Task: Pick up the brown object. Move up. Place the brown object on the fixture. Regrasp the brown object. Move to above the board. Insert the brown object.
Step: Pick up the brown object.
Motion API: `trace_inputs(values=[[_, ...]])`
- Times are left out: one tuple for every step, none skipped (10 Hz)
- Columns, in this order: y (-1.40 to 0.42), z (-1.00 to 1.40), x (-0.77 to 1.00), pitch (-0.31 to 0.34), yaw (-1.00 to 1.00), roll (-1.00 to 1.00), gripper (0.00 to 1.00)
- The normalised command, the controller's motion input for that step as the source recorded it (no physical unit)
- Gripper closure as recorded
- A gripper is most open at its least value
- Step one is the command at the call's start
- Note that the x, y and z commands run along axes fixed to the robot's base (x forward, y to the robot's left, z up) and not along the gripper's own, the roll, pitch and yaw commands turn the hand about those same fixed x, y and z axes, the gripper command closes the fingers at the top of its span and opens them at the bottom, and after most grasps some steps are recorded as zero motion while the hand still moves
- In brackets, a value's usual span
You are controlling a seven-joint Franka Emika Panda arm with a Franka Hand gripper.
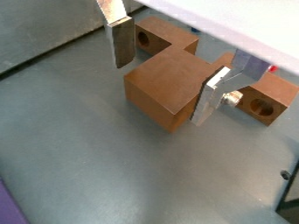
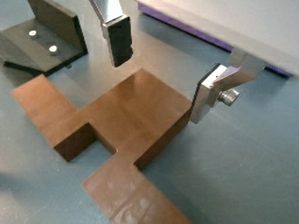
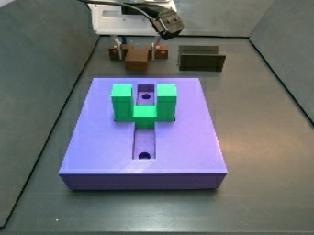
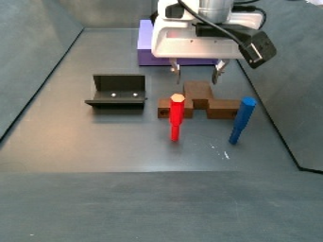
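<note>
While the gripper (image 2: pixel 163 70) hangs low over the brown object (image 2: pixel 122 122), its jaws stand apart, one flat silver finger (image 1: pixel 121 42) on each side of the piece's middle stub, with a gap showing between plate and wood. In both wrist views the brown object reads as matt, wood-coloured and blocky: a bar lying on the grey floor with a squarish stub jutting sideways from its middle, sharp edges, smooth faces. A wrist view shows round holes bored into the bar's long side face.

In a side view the brown object (image 3: pixel 135 57) lies on the floor just beyond the far edge of the board (image 3: pixel 185 138), with the gripper (image 3: pixel 138 41) directly over it. The board is a large flat purple slab with a lengthwise slot down its middle; a green U-shaped block (image 3: pixel 143 102) sits on top of it, astride the slot, and a small hole shows in the slot near the board's near end.

The fixture (image 3: pixel 203 60), a dark low bracket with raised walls, stands on the floor beside the brown object, apart from it; in a side view (image 4: pixel 116 93) its base plate shows two small pale dots, and nothing rests in it. In that same view a red post (image 4: pixel 177 117) and a blue post (image 4: pixel 240 120) stand upright on the floor in front of the brown object (image 4: pixel 202 102).
</note>
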Motion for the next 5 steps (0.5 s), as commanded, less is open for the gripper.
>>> trace_inputs(values=[[0.11, -0.21, -0.02, -0.029, -0.09, 0.00, 0.00], [0.09, -0.21, -0.02, -0.033, -0.07, 0.00, 0.00], [0.00, -0.15, 0.00, -0.029, -0.01, -0.01, 0.00], [0.00, -0.10, 0.03, -0.003, 0.00, -0.01, 0.00], [0.00, -0.11, 0.00, -0.006, 0.00, 0.00, 0.00]])
